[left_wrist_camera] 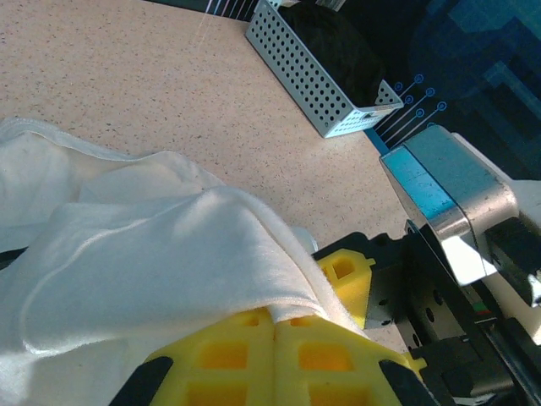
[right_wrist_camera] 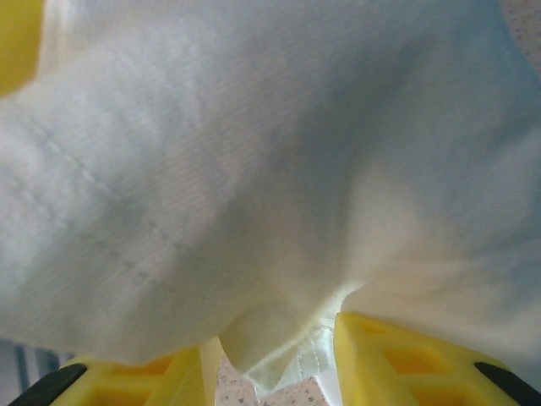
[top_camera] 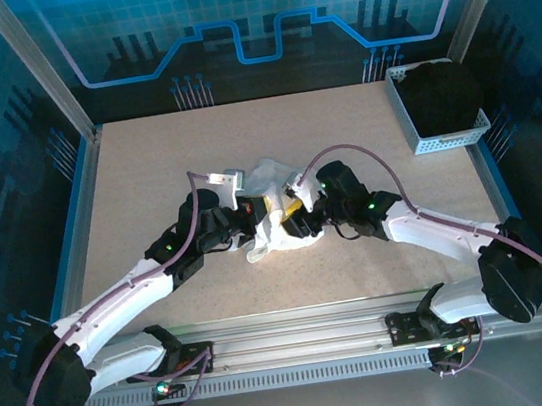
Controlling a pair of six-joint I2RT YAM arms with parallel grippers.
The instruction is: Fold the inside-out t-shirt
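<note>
Speckled beige tabletop [top_camera: 147,180] is carrying the inside-out t-shirt [top_camera: 269,175], which is bunching up at its middle between both arms, while the left gripper [left_wrist_camera: 275,328] is pinching the white cloth with jaws pressed together and the right gripper [right_wrist_camera: 272,334] is standing partly open, a fold hanging between its fingers.

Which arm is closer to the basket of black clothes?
Right. At the white t-shirt mid-table, the right gripper is on the side toward the basket at the far right; the left gripper is beyond it.
</note>
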